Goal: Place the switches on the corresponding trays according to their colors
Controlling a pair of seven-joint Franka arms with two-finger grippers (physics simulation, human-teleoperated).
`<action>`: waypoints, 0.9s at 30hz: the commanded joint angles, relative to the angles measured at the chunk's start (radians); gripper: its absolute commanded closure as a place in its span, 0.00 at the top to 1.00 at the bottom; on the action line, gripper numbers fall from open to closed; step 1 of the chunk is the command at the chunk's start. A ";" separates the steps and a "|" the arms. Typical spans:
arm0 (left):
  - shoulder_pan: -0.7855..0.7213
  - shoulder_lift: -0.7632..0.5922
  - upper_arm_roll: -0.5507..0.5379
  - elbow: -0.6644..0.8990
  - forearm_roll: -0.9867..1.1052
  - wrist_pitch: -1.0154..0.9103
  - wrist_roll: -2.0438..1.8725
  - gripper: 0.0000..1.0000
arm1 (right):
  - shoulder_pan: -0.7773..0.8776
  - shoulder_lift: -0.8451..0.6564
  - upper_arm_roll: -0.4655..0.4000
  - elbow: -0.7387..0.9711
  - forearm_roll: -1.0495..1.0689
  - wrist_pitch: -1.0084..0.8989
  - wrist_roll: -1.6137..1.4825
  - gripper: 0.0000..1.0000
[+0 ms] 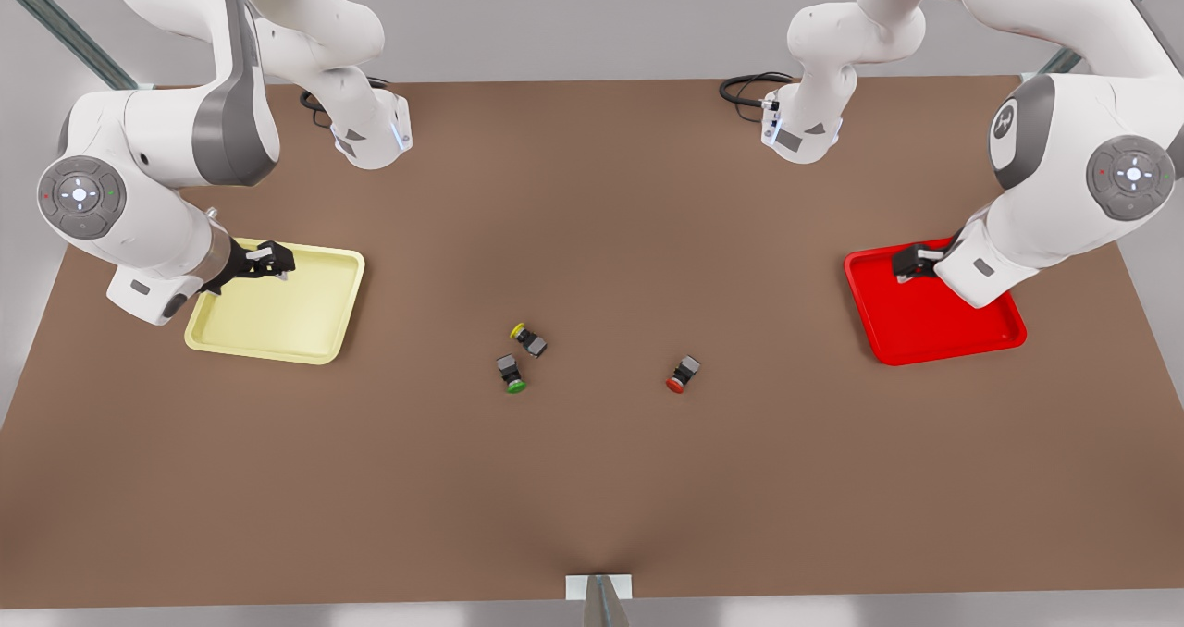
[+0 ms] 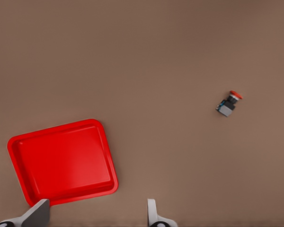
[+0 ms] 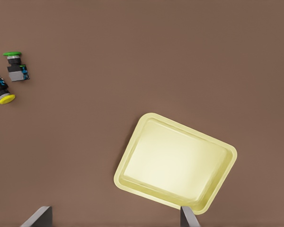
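The yellow-capped switch point(image 1: 527, 338) point(image 3: 1, 90) and the red-capped switch point(image 1: 683, 374) point(image 2: 229, 103) lie on their sides near the middle of the brown table. At the front view's left sits the pale yellow tray point(image 1: 277, 322) point(image 3: 175, 161), and my right gripper point(image 1: 268, 259) point(image 3: 113, 222) hovers open over its back edge, holding nothing. The bright red tray point(image 1: 925, 331) point(image 2: 61, 161) rests at the front view's right. My left gripper point(image 1: 911, 262) point(image 2: 95, 222) hangs open and empty above its back left corner. Both trays hold nothing.
A green-capped switch point(image 1: 511, 374) point(image 3: 16, 67) lies right beside the yellow-capped one, a small gap between them. The two arm bases point(image 1: 370, 132) stand at the table's back edge. Bare brown table surrounds the switches.
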 commanded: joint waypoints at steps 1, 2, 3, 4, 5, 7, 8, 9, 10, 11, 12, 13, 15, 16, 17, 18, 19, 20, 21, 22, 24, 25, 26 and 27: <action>0.000 -0.001 0.000 0.000 0.002 -0.024 0.030 1.00 | 0.000 -0.001 0.000 0.000 0.001 0.000 -0.005 1.00; 0.002 -0.001 0.000 0.000 0.002 -0.026 0.030 1.00 | 0.000 -0.001 0.000 0.000 0.001 0.000 -0.005 1.00; -0.003 -0.001 -0.002 0.000 0.002 -0.025 0.030 1.00 | 0.000 -0.001 0.000 0.000 0.001 0.000 -0.005 1.00; -0.015 0.000 -0.002 0.000 0.002 -0.024 0.030 1.00 | 0.005 0.005 0.000 0.000 -0.004 0.000 -0.018 1.00; -0.032 0.016 -0.007 0.000 0.004 -0.026 0.025 1.00 | 0.069 0.072 0.000 0.000 -0.010 0.010 -0.012 1.00; -0.199 0.091 -0.007 -0.006 -0.022 -0.008 0.022 1.00 | 0.179 0.152 -0.003 -0.001 -0.010 0.073 0.002 1.00; -0.297 0.152 -0.008 -0.006 -0.024 0.123 0.001 1.00 | 0.244 0.186 -0.011 -0.001 -0.012 0.111 0.011 1.00; -0.361 0.221 -0.008 -0.006 -0.024 0.186 -0.038 1.00 | 0.298 0.212 -0.013 0.000 -0.012 0.157 0.081 1.00; -0.384 0.269 -0.010 -0.006 -0.022 0.264 -0.050 1.00 | 0.339 0.230 -0.029 -0.001 -0.009 0.191 0.110 1.00; -0.395 0.321 -0.026 -0.006 -0.021 0.345 -0.050 1.00 | 0.376 0.260 -0.034 -0.001 -0.006 0.228 0.118 1.00; -0.421 0.367 -0.026 -0.001 -0.025 0.376 -0.050 1.00 | 0.405 0.289 -0.036 -0.001 -0.004 0.265 0.118 1.00; -0.420 0.373 -0.026 -0.001 -0.025 0.388 -0.045 1.00 | 0.426 0.312 -0.036 -0.001 -0.004 0.300 0.129 1.00; -0.420 0.419 -0.026 -0.001 -0.019 0.393 -0.027 1.00 | 0.459 0.361 -0.036 -0.003 0.014 0.400 0.161 1.00; -0.424 0.460 -0.026 -0.004 -0.015 0.488 -0.026 1.00 | 0.483 0.392 -0.036 -0.004 0.030 0.457 0.161 1.00; -0.421 0.479 -0.026 -0.007 -0.016 0.540 -0.013 1.00 | 0.499 0.413 -0.036 -0.004 0.034 0.493 0.163 1.00; -0.423 0.494 -0.026 -0.026 -0.015 0.630 -0.012 1.00 | 0.512 0.428 -0.036 -0.012 0.039 0.530 0.161 1.00; -0.421 0.506 -0.026 -0.026 -0.015 0.673 -0.009 1.00 | 0.517 0.431 -0.036 -0.023 0.045 0.556 0.161 1.00; -0.418 0.516 -0.026 -0.033 -0.016 0.732 0.017 1.00 | 0.523 0.431 -0.036 -0.052 0.045 0.605 0.161 1.00; -0.409 0.516 -0.026 -0.061 -0.015 0.764 0.031 1.00 | 0.529 0.431 -0.036 -0.075 0.045 0.638 0.160 1.00; -0.406 0.516 -0.026 -0.084 -0.015 0.799 0.039 1.00 | 0.531 0.435 -0.036 -0.093 0.045 0.664 0.163 1.00; -0.394 0.528 -0.025 -0.125 -0.015 0.812 0.062 1.00 | 0.543 0.451 -0.036 -0.131 0.045 0.739 0.181 1.00; -0.397 0.528 -0.025 -0.148 -0.015 0.808 0.057 1.00 | 0.546 0.462 -0.036 -0.153 0.047 0.794 0.184 1.00; -0.398 0.527 -0.026 -0.161 -0.015 0.808 0.057 1.00 | 0.558 0.473 -0.036 -0.154 0.076 0.809 0.184 1.00; -0.398 0.528 -0.025 -0.171 -0.015 0.810 0.056 1.00 | 0.565 0.481 -0.036 -0.156 0.077 0.823 0.184 1.00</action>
